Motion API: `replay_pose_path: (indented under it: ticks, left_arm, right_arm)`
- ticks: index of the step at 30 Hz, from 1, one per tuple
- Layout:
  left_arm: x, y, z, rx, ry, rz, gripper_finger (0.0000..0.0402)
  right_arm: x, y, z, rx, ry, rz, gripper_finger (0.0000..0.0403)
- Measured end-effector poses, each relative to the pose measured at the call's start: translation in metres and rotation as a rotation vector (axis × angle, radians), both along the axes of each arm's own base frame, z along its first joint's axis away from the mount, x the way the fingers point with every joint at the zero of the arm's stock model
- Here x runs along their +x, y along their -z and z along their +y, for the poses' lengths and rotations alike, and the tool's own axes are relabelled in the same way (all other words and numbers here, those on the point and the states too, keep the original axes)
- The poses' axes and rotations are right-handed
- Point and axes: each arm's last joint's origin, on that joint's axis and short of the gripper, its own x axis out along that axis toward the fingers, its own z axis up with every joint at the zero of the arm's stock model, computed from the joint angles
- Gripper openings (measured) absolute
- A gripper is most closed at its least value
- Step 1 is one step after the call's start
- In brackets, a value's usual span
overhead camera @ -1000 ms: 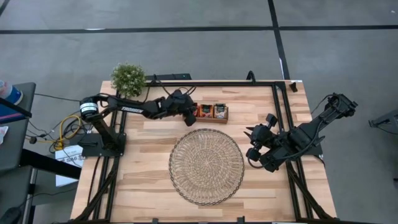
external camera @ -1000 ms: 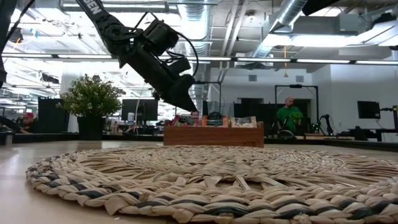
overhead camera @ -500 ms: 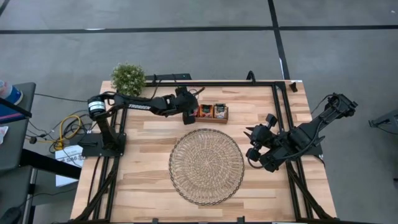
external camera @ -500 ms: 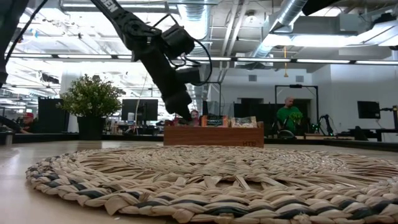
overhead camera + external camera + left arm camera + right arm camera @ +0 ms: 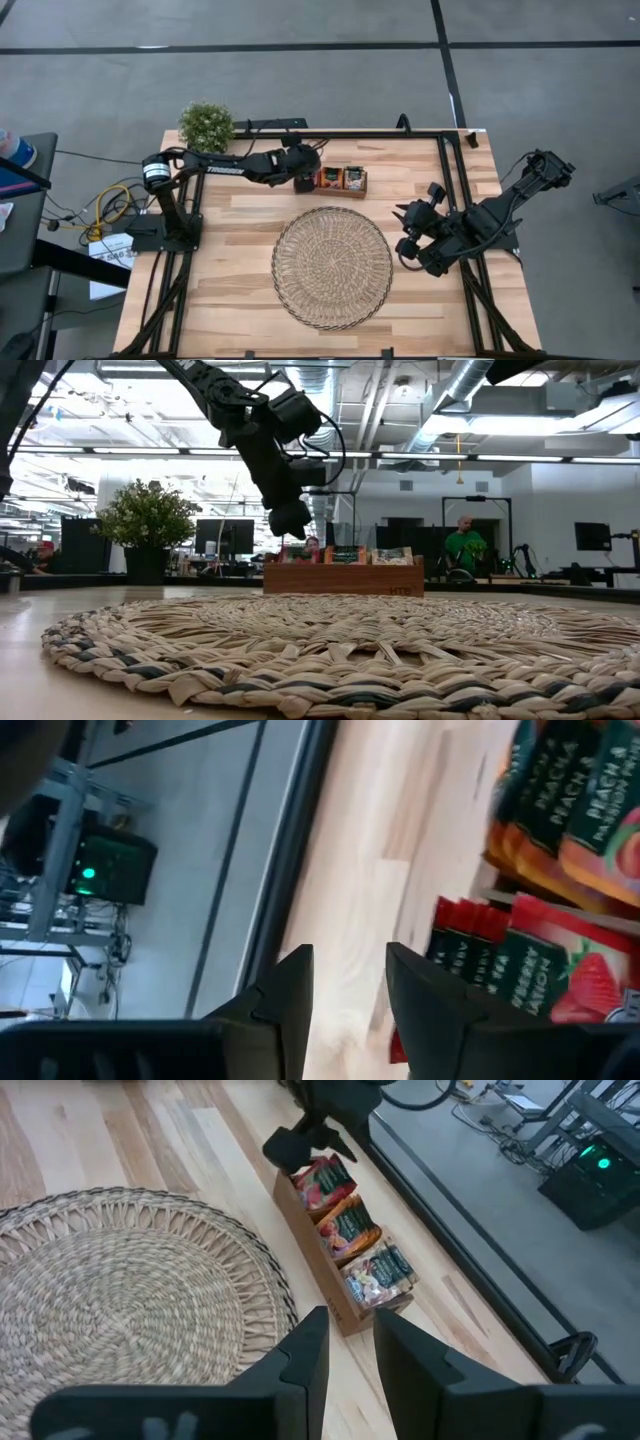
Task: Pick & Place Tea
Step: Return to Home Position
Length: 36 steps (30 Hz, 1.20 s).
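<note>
Front edge: bare plank wood of the surface (image 5: 240, 310) lies open on either side of the round woven mat (image 5: 332, 267).
Mat: flat rings of pale braided straw with darker flecks. It is low and lumpy, and it fills the middle of the surface.
Rails: black frame rails (image 5: 370, 133) run along both sides and the far edge, and they narrow the free wood there.
Right side: the right arm (image 5: 485, 225) is folded high beside the mat, well apart from the tray. The right jaws point across the surface toward the tray, parted by a slim gap and holding nothing.
Gap: a clear strip of wood separates the mat from the tray.
Tray: the brown wooden tray (image 5: 345, 578) is a long box with three slots. It sits behind the mat, near the far edge.
Tea: the tea sachets (image 5: 350, 1227) stand on edge in the tray as glossy flat squares with dark labels. The red sachets (image 5: 530, 970) are in the left slot, the orange sachets (image 5: 565, 810) in the middle and the pale sachets (image 5: 380, 1275) on the right.
Obstruction: the left arm (image 5: 225, 168) reaches in along the far edge. The left jaws hang just above the tray's left end and cover that slot from above. They are slightly apart with nothing between them.
Far corner: a small bushy potted plant (image 5: 207, 125) stands behind the left arm.
Beyond: grey floor (image 5: 300, 70) surrounds the surface. A person in green (image 5: 465, 543) is in the room well behind the tray.
</note>
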Motion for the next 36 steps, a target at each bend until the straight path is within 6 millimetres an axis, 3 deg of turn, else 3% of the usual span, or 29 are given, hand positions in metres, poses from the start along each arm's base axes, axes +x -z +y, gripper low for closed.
replay_pose_path:
  ticks: [9,13,15,19,23,30,36]
  left_arm:
    - [0.001,-0.001,-0.009,0.033,0.003,0.033,0.0121]
    - [-0.011,-0.020,-0.011,0.139,-0.085,0.080,0.0119]
    - [-0.025,-0.036,-0.016,0.058,-0.134,0.013,0.0115]
    - [-0.061,-0.072,-0.026,-0.339,-0.130,-0.198,0.0103]
    - [-0.099,-0.098,-0.042,-0.466,-0.118,-0.379,0.0097]
    - [-0.164,-0.108,-0.082,-0.554,-0.055,-0.663,0.0097]
    - [-0.201,-0.100,-0.111,-0.688,0.061,-0.802,0.0097]
  right_arm:
    - [0.000,0.000,0.000,-0.002,0.002,-0.003,0.0075]
    - [0.000,0.000,0.000,-0.003,0.002,-0.001,0.0075]
    - [-0.001,0.000,-0.001,-0.006,0.004,0.004,0.0075]
    - [-0.013,0.000,-0.005,-0.015,0.045,0.027,0.0075]
    - [-0.032,-0.003,-0.007,-0.052,0.104,-0.024,0.0075]
    - [-0.066,0.003,0.000,0.008,0.051,-0.198,0.0075]
    - [-0.083,0.011,-0.014,0.077,0.059,-0.284,0.0075]
